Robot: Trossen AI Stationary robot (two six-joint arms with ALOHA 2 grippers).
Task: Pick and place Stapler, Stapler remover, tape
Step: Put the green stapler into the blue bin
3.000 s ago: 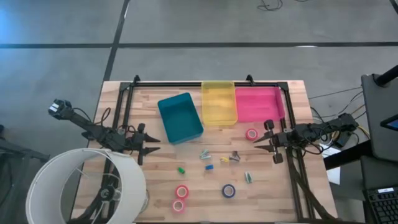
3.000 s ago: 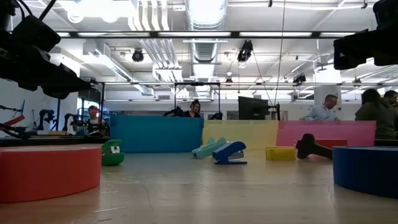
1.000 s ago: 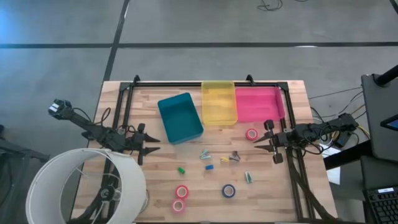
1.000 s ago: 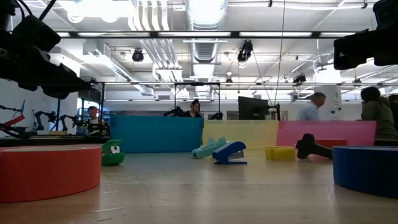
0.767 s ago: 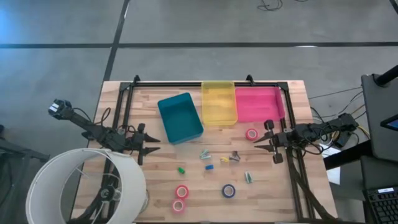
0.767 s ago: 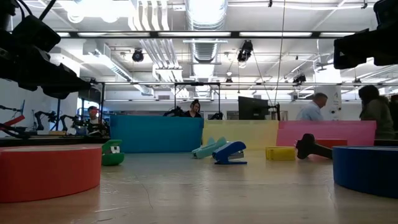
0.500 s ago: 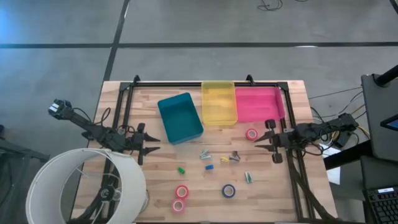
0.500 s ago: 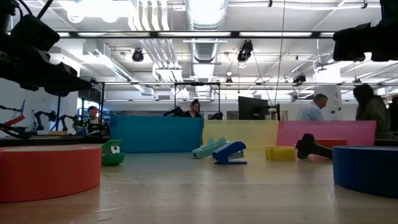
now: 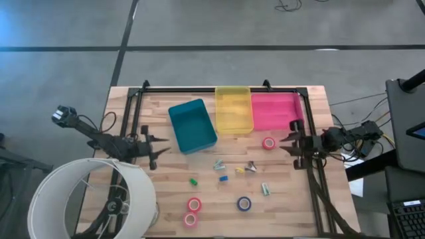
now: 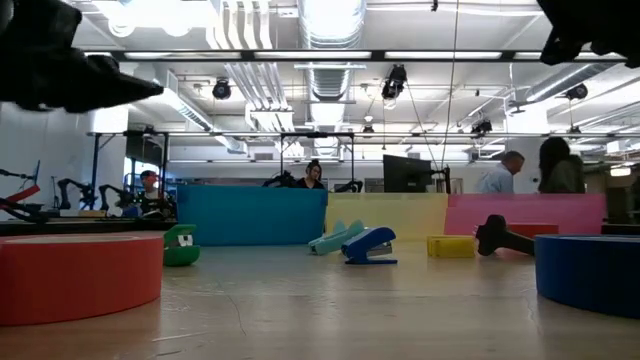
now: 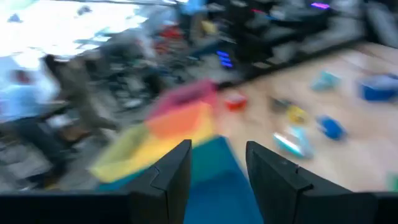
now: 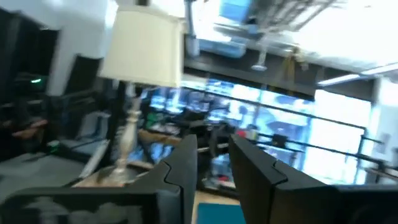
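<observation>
Where everything sits: table (image 9: pixel 319 99), pale wood, with a black frame round its edges.
Lamp: white shade (image 9: pixel 93 199) over the near left corner.
Bins: teal (image 9: pixel 192 125), yellow (image 9: pixel 234 109) and pink (image 9: pixel 275 111) in a row along the far side; the teal one is turned askew.
Left gripper (image 9: pixel 158 149): in the air near the teal bin's left side, fingers (image 11: pixel 171 180) partly open, holding nothing.
Right gripper (image 9: pixel 287 145): by the right rail, just beside one pink tape roll and apart from it; fingers (image 12: pixel 183 168) parted only a little, holding nothing.
Tape: one pink roll (image 9: pixel 268 143) in front of the pink bin; two pink rolls (image 9: pixel 194 204) (image 9: pixel 190 218) close together near the front edge; a dark blue roll (image 9: pixel 244 203) to their right.
Stapler (image 9: pixel 224 178): blue, lying mid-table among the small items.
Remover (image 9: pixel 251 166): dark, just right of a yellow piece (image 9: pixel 240 170).
Other bits: pale teal piece (image 9: pixel 218 164), green piece (image 9: pixel 194 180), teal-and-white piece (image 9: pixel 265 190), all loose on the wood.
</observation>
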